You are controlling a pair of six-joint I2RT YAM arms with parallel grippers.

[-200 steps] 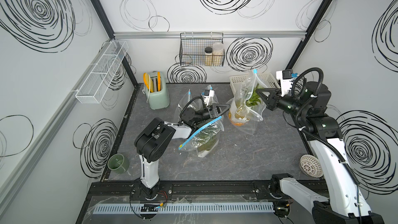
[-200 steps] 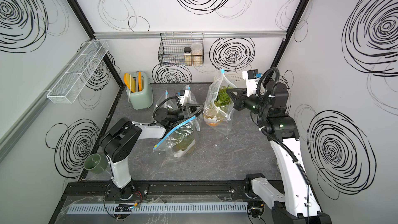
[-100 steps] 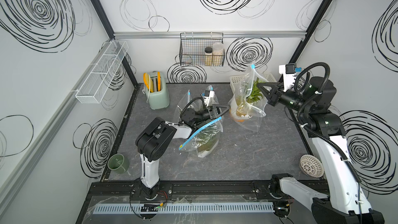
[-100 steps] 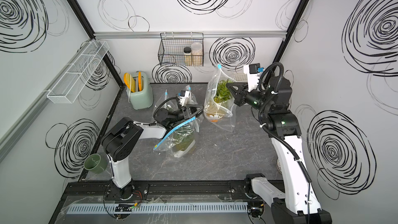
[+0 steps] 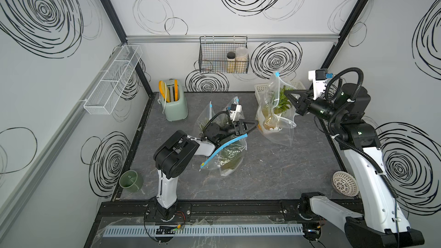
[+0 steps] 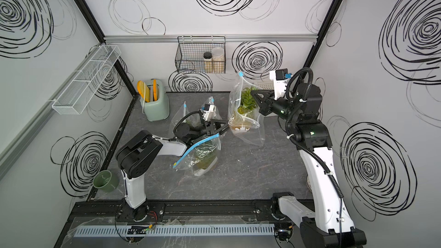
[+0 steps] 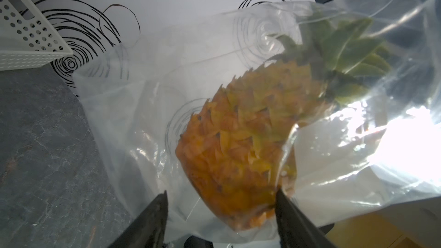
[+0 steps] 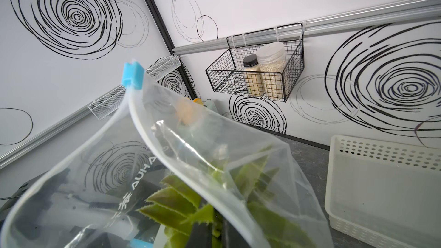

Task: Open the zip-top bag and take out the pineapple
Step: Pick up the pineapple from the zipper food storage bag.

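Note:
The clear zip-top bag (image 5: 284, 134) hangs lifted at the back right, its blue slider (image 8: 132, 76) at the top and its mouth open. Inside is the orange pineapple (image 7: 238, 139) with its green crown (image 6: 247, 100). My right gripper (image 5: 287, 94) is shut on the crown's leaves, and the bag's rim crosses over its jaws (image 8: 214, 230). My left gripper (image 5: 254, 126) reaches the bag's lower left. Its fingers (image 7: 284, 201) stand apart around the pineapple's base through the film, one touching.
Two more clear bags (image 5: 226, 156) with blue zips lie under my left arm. A white perforated basket (image 8: 381, 187) stands at the back right, a green toaster (image 5: 175, 102) at the back left. A green cup (image 5: 130, 180) and a white strainer (image 5: 344, 183) sit on the table's front corners.
My right gripper has risen a little with the bag and pineapple. My left gripper's jaws have narrowed around the bag's bottom.

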